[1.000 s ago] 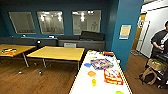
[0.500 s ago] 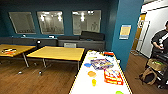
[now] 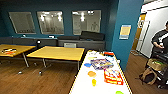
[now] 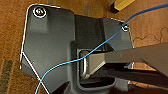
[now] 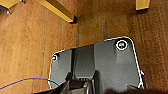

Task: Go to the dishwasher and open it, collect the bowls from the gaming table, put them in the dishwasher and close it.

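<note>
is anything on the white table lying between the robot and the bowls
Nothing visible blocks the near ones: the green bowl, yellow bowl and orange bowl sit on open top. Board game boxes lie beside them, crowding the blue bowl.

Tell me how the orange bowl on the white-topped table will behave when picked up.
The orange bowl looks small, so probably light. Its round shape may let it slide on the gaming table's smooth top. Material unclear.

Worktop [image 3: 82, 82]: white top. Bowls: blue [image 3: 87, 65], orange [image 3: 91, 73], yellow [image 3: 93, 82], green [image 3: 119, 92]. Walls [image 3: 65, 6]: teal; floor [image 3: 45, 80]: brown wood; tables [image 3: 57, 53]: yellow.
</note>
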`<state>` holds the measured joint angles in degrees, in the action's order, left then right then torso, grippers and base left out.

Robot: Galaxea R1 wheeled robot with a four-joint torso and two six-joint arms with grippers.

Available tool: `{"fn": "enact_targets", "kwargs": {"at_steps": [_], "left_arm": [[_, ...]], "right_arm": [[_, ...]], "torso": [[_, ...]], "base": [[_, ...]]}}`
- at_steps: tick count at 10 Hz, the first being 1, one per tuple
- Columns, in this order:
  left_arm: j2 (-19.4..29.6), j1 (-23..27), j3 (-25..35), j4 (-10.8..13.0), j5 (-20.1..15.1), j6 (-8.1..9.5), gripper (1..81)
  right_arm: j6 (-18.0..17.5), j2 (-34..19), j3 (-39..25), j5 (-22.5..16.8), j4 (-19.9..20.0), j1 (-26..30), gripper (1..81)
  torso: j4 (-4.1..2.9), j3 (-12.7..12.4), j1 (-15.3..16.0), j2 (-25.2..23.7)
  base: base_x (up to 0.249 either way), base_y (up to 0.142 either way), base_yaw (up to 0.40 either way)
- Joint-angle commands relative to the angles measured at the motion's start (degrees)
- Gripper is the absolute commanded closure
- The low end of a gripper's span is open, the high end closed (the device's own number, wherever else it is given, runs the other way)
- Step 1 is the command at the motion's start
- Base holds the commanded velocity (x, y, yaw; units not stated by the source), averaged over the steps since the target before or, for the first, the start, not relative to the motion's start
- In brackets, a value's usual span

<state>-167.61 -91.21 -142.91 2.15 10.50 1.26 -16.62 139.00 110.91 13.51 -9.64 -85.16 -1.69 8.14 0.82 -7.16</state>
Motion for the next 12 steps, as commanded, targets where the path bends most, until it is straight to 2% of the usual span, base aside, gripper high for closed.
{"fn": "enact_targets", "kwargs": {"at_steps": [1, 3, 4, 5, 8, 12], "left_arm": [[-0.1, 2.74, 0.53, 0.05, -2.76, -0.11, 1.0], [-0.45, 2.74, 0.53, 0.14, -2.76, -0.11, 1.0], [-0.45, 2.83, 0.53, 0.06, -2.76, -0.11, 1.0], [-0.36, 2.74, 0.53, 0.05, -2.76, -0.03, 1.0], [-0.36, 2.75, 0.53, 0.05, -2.85, -0.03, 1.0], [-0.28, 2.83, 0.53, -0.04, -2.85, -0.03, 1.0]], "right_arm": [[-5.33, -14.91, -14.57, -0.5, 0.59, 9.87, 1.0], [-9.47, -20.9, -19.06, -1.11, 0.41, 13.55, 1.0], [-9.84, -23.19, -21.16, -1.11, 0.41, 14.88, 1.0], [-9.84, -24.69, -22.49, -1.2, 0.41, 16.02, 1.0], [-10.89, -28.91, -25.75, -2.07, 0.5, 20.4, 1.0], [-14.75, -32.96, -28.83, -8.92, 0.5, 29.64, 1.0]], "torso": [[0.0, 0.0, 0.0, -0.02], [0.0, 0.02, 0.0, 0.0], [0.0, 0.02, 0.0, 0.0], [0.0, 2.28, 0.0, 0.0], [0.0, 5.59, -0.02, 0.0], [0.0, 10.01, 0.02, 0.05]], "base": [[0.0, 0.0, 0.0], [0.0, 0.0, 0.0], [0.0, 0.0, 0.0], [0.0, 0.0, 0.0], [0.0, 0.0, 0.0], [0.0, 0.0, 0.0]]}}
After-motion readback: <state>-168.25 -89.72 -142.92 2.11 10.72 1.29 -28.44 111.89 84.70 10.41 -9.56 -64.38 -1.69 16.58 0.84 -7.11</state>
